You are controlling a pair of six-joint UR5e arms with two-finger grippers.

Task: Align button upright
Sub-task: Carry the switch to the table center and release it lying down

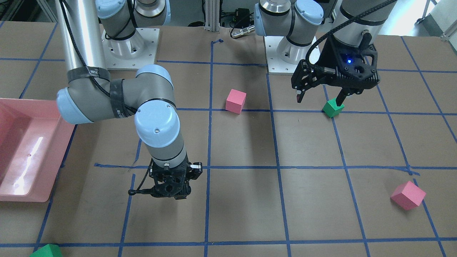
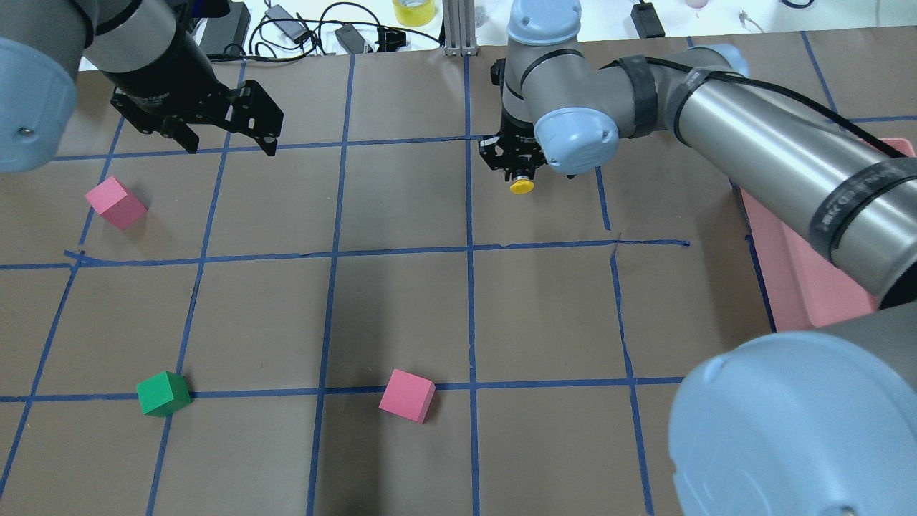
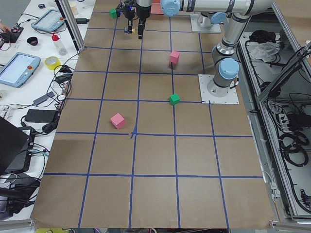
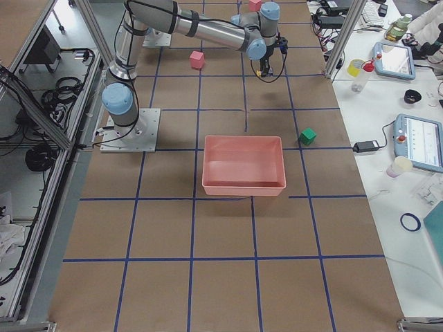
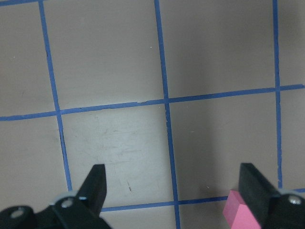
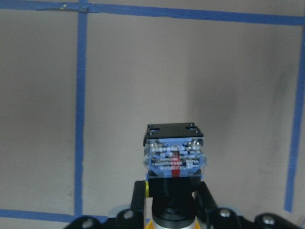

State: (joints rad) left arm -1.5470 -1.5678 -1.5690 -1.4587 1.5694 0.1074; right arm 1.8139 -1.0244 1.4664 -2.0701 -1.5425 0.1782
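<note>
My right gripper point(image 2: 517, 172) is shut on the button point(image 2: 521, 187), whose yellow cap sticks out below the fingers in the overhead view. In the right wrist view the button's point(image 6: 174, 157) silvery-blue contact block sits above its black body, clamped between the fingers point(image 6: 138, 200), over bare brown paper. In the front-facing view my right gripper point(image 1: 175, 195) points down near the table and hides the button. The button is clear of the table. My left gripper point(image 2: 229, 143) is open and empty; it also shows in the left wrist view point(image 5: 174, 176) and in the front-facing view point(image 1: 319, 97).
Pink cubes point(image 2: 114, 203) point(image 2: 407, 395) and a green cube point(image 2: 163, 393) lie on the taped grid; the pink cube point(image 5: 243, 217) shows beside my left fingers. Another green cube point(image 1: 46, 251) lies near the far edge. A pink bin point(image 1: 21, 150) stands on the robot's right.
</note>
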